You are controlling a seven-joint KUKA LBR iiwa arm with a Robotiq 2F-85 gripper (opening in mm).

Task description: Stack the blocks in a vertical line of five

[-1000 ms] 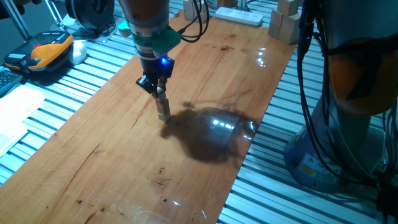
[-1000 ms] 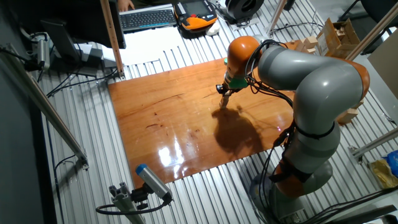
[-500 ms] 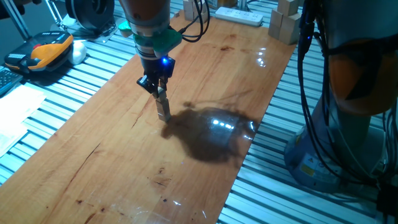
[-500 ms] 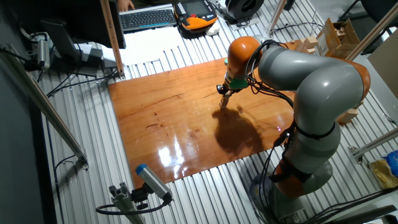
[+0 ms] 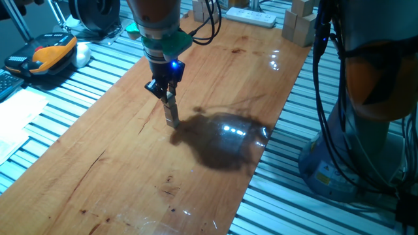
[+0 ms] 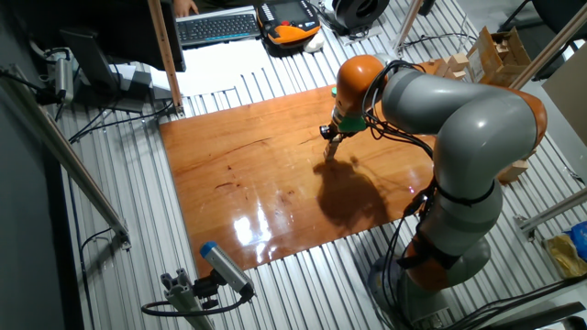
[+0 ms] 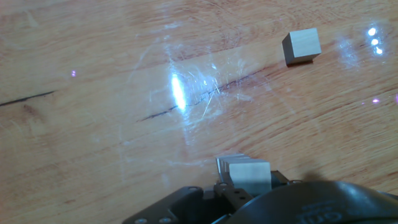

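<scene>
We judge this a placing step: the end effector (image 5: 168,98) sits at the top of a short column of blocks (image 5: 172,115) on the counter (image 5: 215,85), seemingly clamped on the top cube, though the contact is too small to confirm. We should release straight up, without sideways drag. In the hand view one loose block (image 7: 301,46) lies apart from the column. Beyond the column, larger wooden blocks (image 5: 298,26) and a power strip (image 5: 251,16) sit at the glossy counter's far end.

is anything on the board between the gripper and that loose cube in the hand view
Nothing visible. In the hand view only bare wooden board with glare lies between the gripper, at the small stack, and the loose cube.
</scene>
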